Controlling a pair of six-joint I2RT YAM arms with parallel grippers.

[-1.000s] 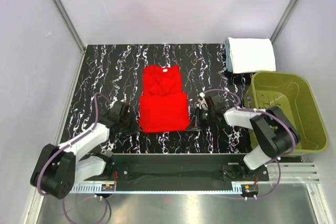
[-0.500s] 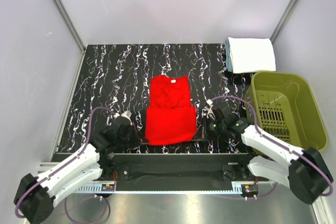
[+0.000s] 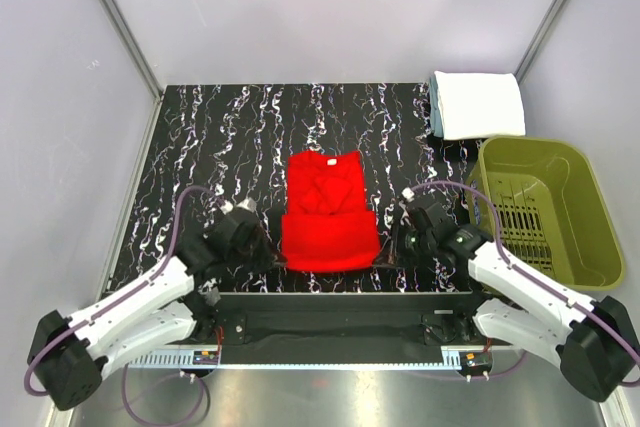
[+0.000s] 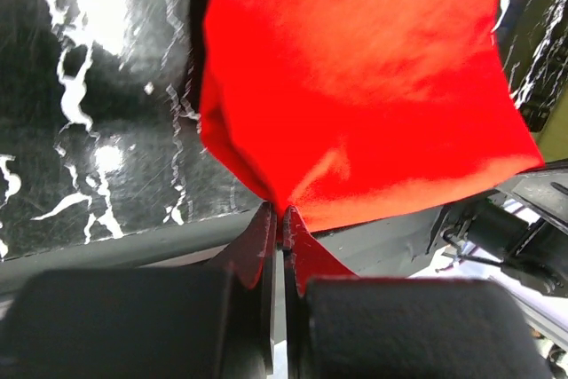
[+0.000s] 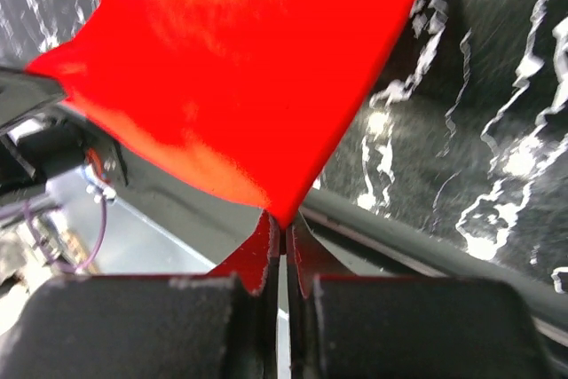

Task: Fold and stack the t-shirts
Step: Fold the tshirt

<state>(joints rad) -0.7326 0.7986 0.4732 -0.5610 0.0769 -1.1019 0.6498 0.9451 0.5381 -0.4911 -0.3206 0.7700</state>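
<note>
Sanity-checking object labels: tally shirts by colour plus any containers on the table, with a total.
red t-shirt: 1
white folded shirt: 1
pale blue folded shirt, only an edge showing under the white one: 1
olive basket: 1
Total: 4

Overhead looks down; wrist views (close-up) share red t-shirt (image 3: pixel 328 217).

Left arm (image 3: pixel 140 292) and right arm (image 3: pixel 525 282) both reach out low from the near edge, angled inward. Left hand (image 4: pixel 278 217) is clamped tight, fingers together on the near-left corner of the red t-shirt (image 3: pixel 328 237). Right hand (image 5: pixel 284 221) likewise, pinching the near-right corner. The hands face each other.
</note>
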